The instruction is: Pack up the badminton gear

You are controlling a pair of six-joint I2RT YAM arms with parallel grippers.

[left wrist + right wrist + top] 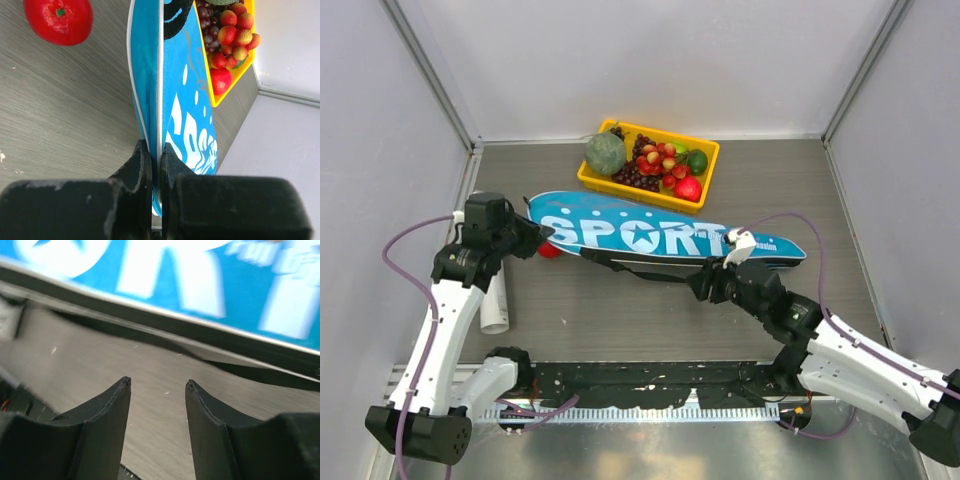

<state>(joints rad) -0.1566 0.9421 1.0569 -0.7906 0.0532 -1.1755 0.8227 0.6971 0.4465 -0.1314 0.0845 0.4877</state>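
The left fingers (pixel 137 167) are clenched on the rim of the big blue racket-shaped "SPORT" bag (pixel 650 238), which is held up off the grey desk (pixel 620 310) at its left end; its contents are hidden. The right fingers (pixel 107 412) gape, released, just beside it. Behind, a yellow plastic tray (pixel 710 172) holds grapes, strawberries and a green melon.
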